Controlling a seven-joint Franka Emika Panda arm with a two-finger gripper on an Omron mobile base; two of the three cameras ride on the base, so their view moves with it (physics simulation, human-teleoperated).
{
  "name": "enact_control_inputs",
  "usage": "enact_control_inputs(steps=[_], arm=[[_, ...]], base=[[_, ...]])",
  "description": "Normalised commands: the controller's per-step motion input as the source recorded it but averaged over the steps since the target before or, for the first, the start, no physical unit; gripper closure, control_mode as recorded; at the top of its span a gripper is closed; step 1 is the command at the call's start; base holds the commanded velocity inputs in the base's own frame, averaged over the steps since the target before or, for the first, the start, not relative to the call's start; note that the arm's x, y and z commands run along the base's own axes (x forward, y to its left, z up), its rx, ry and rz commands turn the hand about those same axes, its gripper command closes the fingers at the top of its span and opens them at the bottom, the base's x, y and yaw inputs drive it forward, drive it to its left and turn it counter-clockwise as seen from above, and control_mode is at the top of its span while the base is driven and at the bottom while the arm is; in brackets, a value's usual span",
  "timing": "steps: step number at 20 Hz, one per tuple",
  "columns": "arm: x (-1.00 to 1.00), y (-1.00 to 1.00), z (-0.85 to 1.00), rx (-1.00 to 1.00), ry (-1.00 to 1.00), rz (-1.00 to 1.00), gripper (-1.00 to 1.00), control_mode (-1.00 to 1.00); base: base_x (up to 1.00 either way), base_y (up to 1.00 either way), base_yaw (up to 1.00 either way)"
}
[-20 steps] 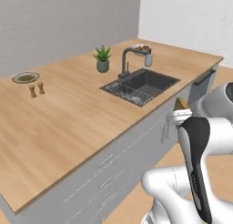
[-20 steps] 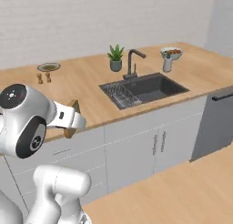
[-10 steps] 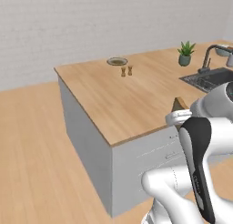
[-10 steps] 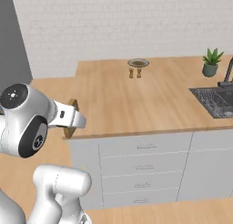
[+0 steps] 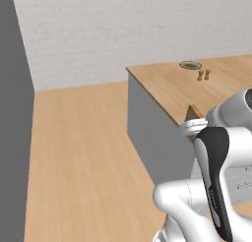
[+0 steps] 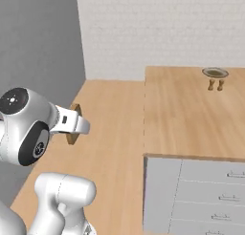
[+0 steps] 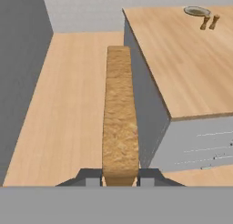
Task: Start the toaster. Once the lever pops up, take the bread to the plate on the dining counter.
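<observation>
- The gripper [image 7: 119, 180] is clamped on the bread [image 7: 119, 114], one finger on each side of the slice, which sticks out edge-on from the hand.
- From the right base view the bread [image 6: 73, 125] hangs out over open floor, well apart from the dining counter [image 6: 186, 119].
- In the left base view its tan corner [image 5: 193, 113] peeks up just past the arm's wrist.
- The plate [image 7: 197, 11] sits far off at the back end of the dining counter, with two small brown shakers [image 7: 209, 22] just beside it.
- Progress, by my reading: the toasting part looks finished, since the slice is already in the grip and away from any toaster.
- Left to do: close the gap along the counter, reach over the top, set the bread down on the plate [image 6: 215, 72] and let go.
- Watch those shakers [image 6: 215, 84]; they stand close on the near side of the plate.
</observation>
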Motion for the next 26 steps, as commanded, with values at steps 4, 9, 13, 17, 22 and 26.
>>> enact_control_inputs(steps=[4, 9, 13, 17, 22, 26], arm=[[0.0, 0.0, 0.0, 0.0, 0.0, 0.0, 1.0, 1.0], [0.0, 0.0, 0.0, 0.0, 0.0, 0.0, 1.0, 1.0], [0.0, 0.0, 0.0, 0.0, 0.0, 0.0, 1.0, 1.0], [0.0, 0.0, 0.0, 0.0, 0.0, 0.0, 1.0, 1.0], [0.0, 0.0, 0.0, 0.0, 0.0, 0.0, 1.0, 1.0], [0.0, 0.0, 0.0, 0.0, 0.0, 0.0, 1.0, 1.0]], base=[[1.0, 1.0, 0.05], [1.0, 0.37, 0.03], [1.0, 0.0, 0.03], [1.0, 0.0, 0.02], [1.0, 0.0, 0.05], [1.0, 0.0, 0.04]])
